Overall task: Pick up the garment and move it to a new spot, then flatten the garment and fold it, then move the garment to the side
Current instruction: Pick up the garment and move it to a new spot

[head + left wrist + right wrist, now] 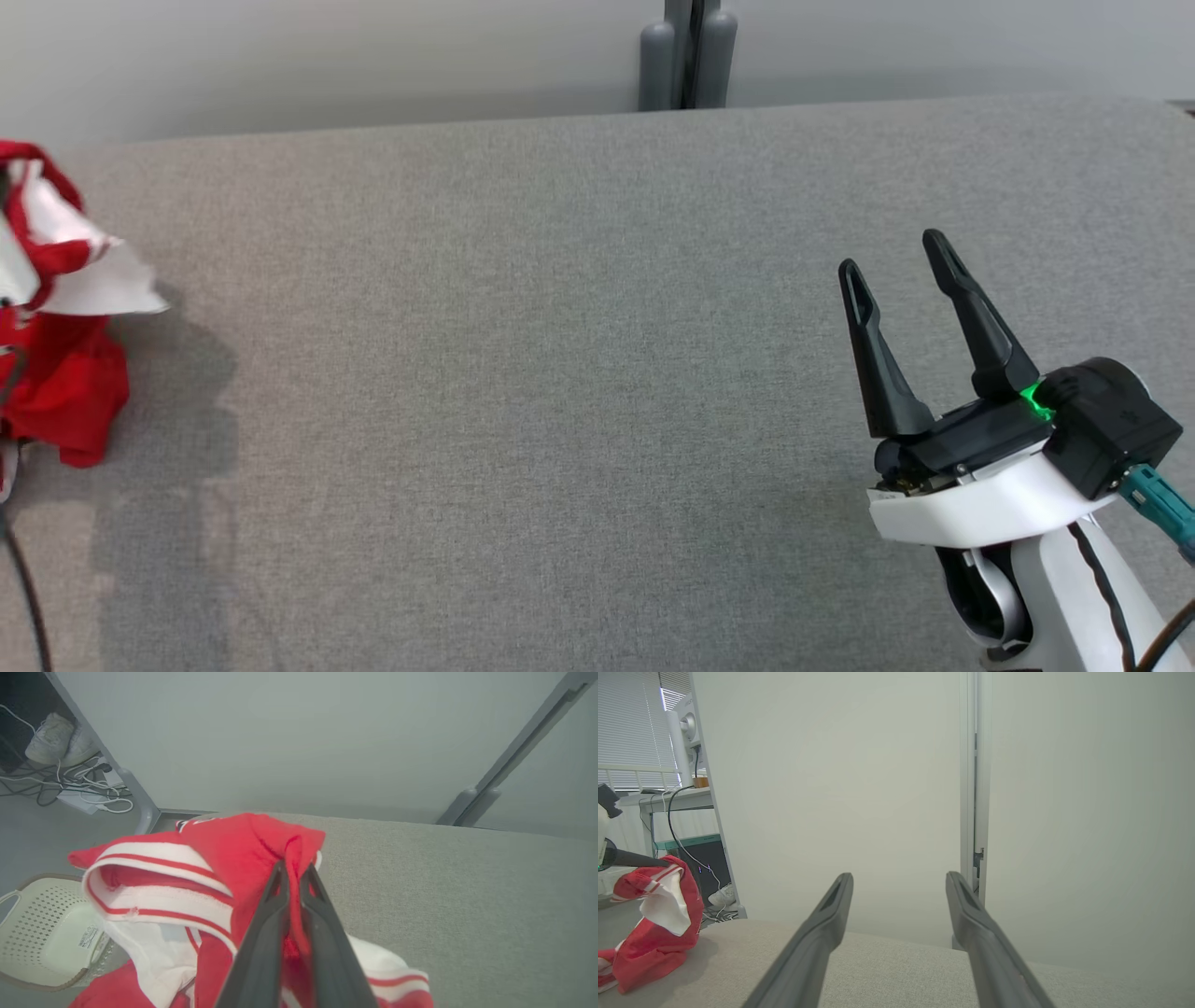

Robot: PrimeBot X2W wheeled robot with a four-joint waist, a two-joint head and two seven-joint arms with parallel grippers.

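The garment [58,308] is red with white panels and red-striped white cuffs. It hangs bunched at the far left edge of the grey table, its lower end touching the cloth. In the left wrist view my left gripper [294,870] is shut on a red fold of the garment [219,877], which droops below the fingers. From the right wrist view the garment [656,924] dangles from a dark fingertip [640,860] at the left. My right gripper [893,250] hovers over the table's right side, open and empty; its fingers [826,924] point at the pale wall.
The grey fabric table [560,373] spans the head view. A grey post [689,56] stands behind its far edge. A cream perforated basket [42,933] sits on the floor left of the table, with cables [79,784] and white shoes [56,739] beyond.
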